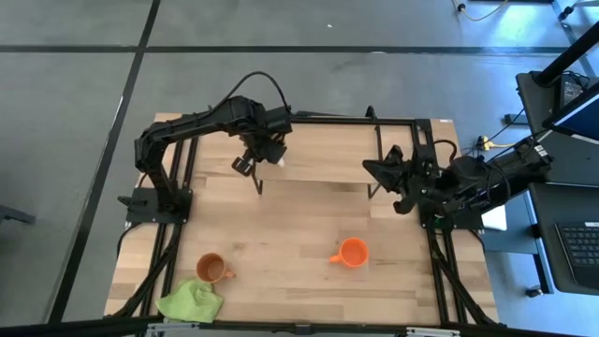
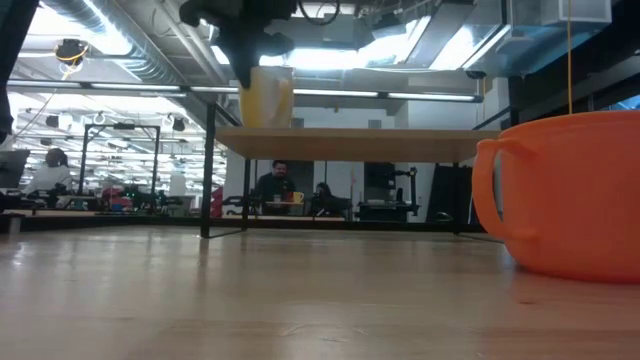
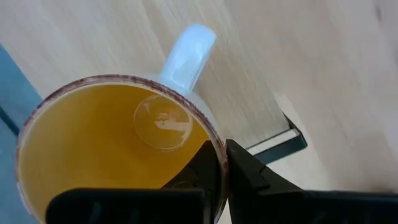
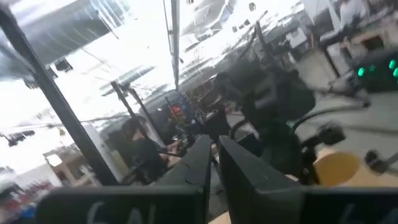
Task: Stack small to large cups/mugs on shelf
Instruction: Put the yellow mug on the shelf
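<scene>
The white mug with the yellow inside [image 3: 106, 149] is upright over the left end of the shelf [image 1: 328, 150], and my left gripper [image 3: 222, 158] is shut on its rim. In the low view the mug [image 2: 267, 95] has its base about level with the shelf top [image 2: 380, 143]; I cannot tell whether they touch. The brown mug [image 1: 213, 269] and the orange mug [image 1: 353, 253] stand on the table's near part. My right gripper [image 1: 376, 168] hovers by the shelf's right end, its fingers [image 4: 205, 158] nearly together around nothing. My left gripper pinches the white mug's wall at the rim [image 3: 214, 146], about a quarter turn round from the handle [image 3: 186, 56]. One finger is inside the mug and one outside. The fingers come from above, pointing down. The mug stays upright, mouth up.
A lime-green cloth [image 1: 192, 301] lies at the table's near left corner, beside the brown mug. The orange mug [image 2: 570, 195] fills the right of the low view. The shelf's black legs [image 2: 208, 180] stand on the tabletop. People sit at desks in the room beyond.
</scene>
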